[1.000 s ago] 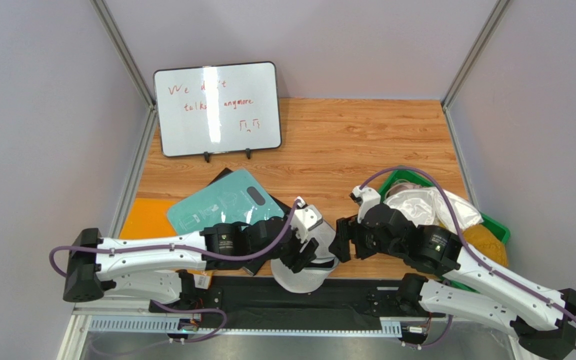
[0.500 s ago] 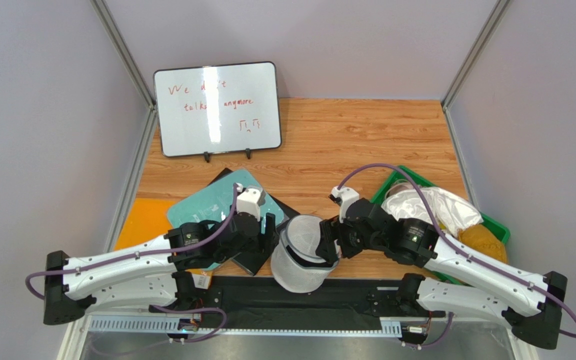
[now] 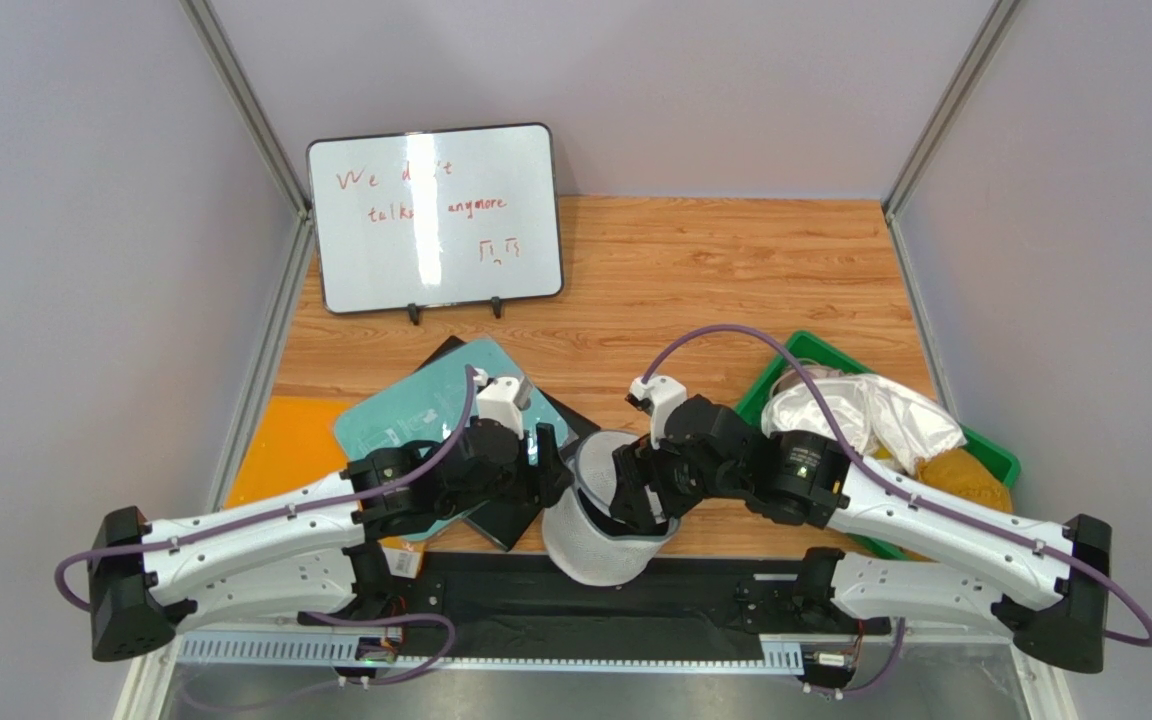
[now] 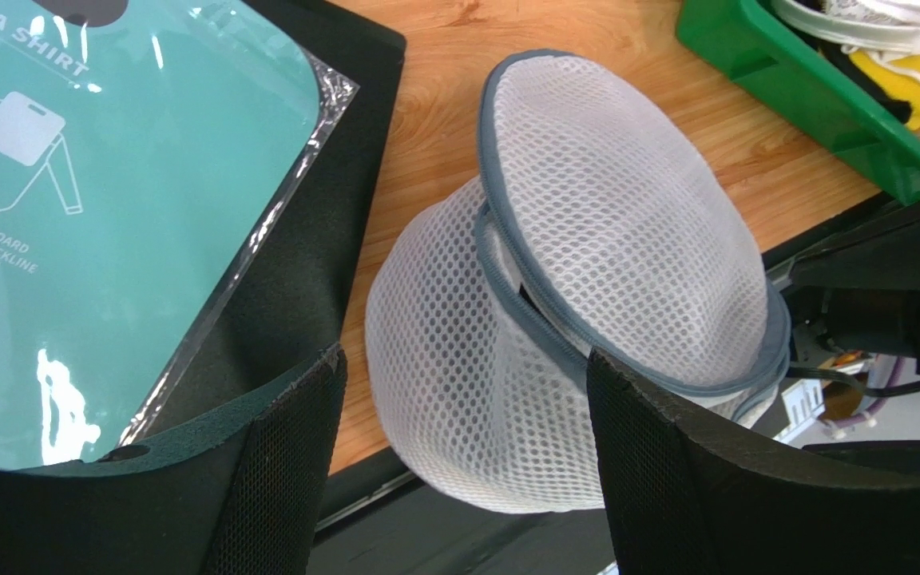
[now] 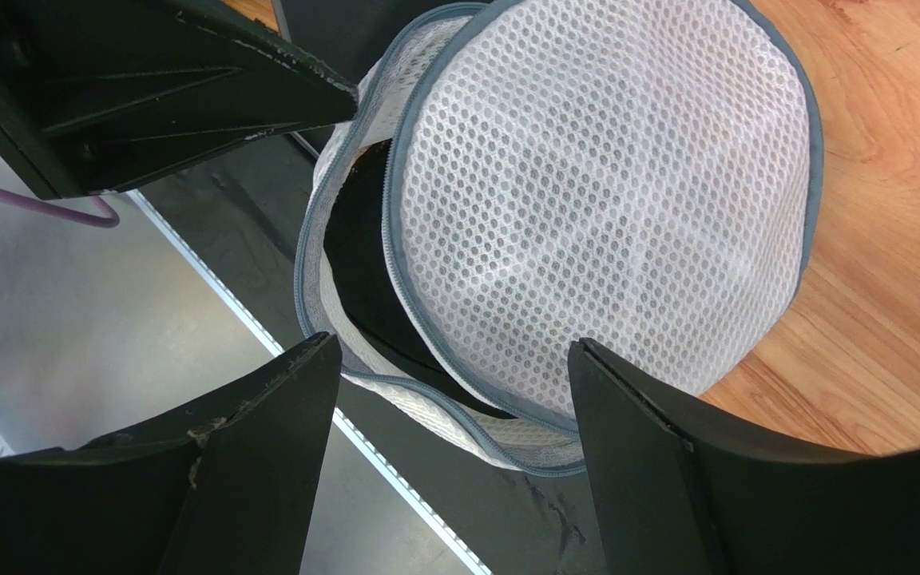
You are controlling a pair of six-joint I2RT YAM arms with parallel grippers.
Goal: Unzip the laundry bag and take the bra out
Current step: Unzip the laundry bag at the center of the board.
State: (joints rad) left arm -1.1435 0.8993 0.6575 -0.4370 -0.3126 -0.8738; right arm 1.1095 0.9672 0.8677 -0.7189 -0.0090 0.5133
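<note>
The left gripper (image 4: 462,371) and right gripper (image 5: 453,347) are both apart and hold nothing, so a bump could push the half-open bag (image 3: 605,518) off the counter (image 3: 687,285) edge.

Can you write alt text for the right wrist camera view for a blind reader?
A white mesh laundry bag with a grey-blue zip rim lies at the edge of the wooden table, its lid flap partly open on something dark inside. The right gripper hangs above it, jaws open.
</note>
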